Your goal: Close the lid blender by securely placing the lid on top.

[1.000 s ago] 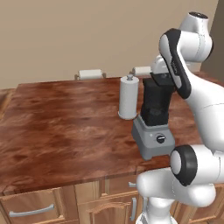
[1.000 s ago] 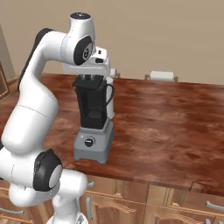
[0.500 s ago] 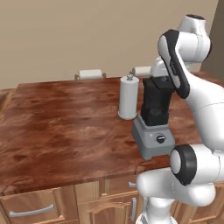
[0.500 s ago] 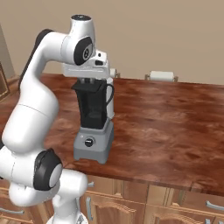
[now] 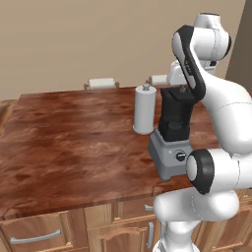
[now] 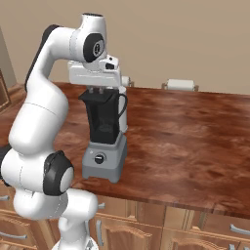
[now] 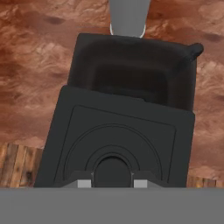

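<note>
My claw (image 6: pixel 99 91) hangs directly above the tall black tapered square jar of the grey boxy blender (image 6: pixel 104 141), pointing straight down at its rim. The claw is clenched on the flat thin black square lid with rounded corners (image 7: pixel 116 146); in the hand view my two grey fingertips (image 7: pixel 84 182) sit either side of the raised round knob at the lid's middle.

The lid is held flat, just above the blender's jar, not seated. In the hand view it covers only the near part of the jar's opening; the far part of the opening (image 7: pixel 135 70) is exposed, so the lid is offset from the rim, not centred. The jar's handle sticks out at the far corner, top right in the hand view.

From the left base view the jar (image 5: pixel 176 115) stands on the grey base with a round black knob on its front, near the front edge of the reddish-brown wooden table (image 5: pixel 74 142). A white upright cylinder with a small grey knob on top (image 5: pixel 144 110) stands just beside the blender, on its left and slightly behind.

Well behind the blender, at the table's far edge, are two white rolls on holders (image 5: pixel 101 83).
</note>
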Robot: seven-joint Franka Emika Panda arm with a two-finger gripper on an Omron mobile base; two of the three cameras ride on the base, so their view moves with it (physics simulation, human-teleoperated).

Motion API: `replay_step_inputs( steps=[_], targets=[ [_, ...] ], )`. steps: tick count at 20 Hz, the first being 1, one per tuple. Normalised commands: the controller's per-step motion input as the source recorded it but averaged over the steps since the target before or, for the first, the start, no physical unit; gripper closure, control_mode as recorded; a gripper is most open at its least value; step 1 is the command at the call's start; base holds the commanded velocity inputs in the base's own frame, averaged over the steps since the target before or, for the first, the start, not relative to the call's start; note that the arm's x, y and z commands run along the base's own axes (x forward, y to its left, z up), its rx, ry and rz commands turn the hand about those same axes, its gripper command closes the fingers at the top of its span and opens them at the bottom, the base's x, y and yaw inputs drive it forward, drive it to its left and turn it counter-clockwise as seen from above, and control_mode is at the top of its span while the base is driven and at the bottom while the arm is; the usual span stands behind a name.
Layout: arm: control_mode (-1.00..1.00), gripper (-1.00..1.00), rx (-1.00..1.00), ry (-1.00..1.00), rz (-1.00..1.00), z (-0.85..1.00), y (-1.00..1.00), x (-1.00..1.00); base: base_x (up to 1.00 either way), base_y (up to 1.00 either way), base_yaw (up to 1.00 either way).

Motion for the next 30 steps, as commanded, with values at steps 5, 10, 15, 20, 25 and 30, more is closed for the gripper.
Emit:
replay_step_inputs(
  steps=[5,10,15,20,25,30],
  targets=[
    [-1.0,1.0,0.0,-0.12,0.0,0.09,0.0,0.0,0.0,0.0,0.0],
    [-1.0,1.0,0.0,-0.05,0.0,0.0,0.0,0.07,0.0,0.0,0.0],
    [-1.0,1.0,0.0,-0.04,0.0,0.0,0.0,0.14,0.0,0.0,0.0],
    [-1.0,1.0,0.0,-0.03,0.0,0.0,0.0,0.19,0.0,0.0,0.0],
    [-1.0,1.0,0.0,0.0,0.0,-0.03,0.0,0.17,0.0,0.0,0.0],
    [-1.0,1.0,-0.01,0.0,0.01,-0.24,0.0,0.07,0.0,0.0,0.0]
  ],
)
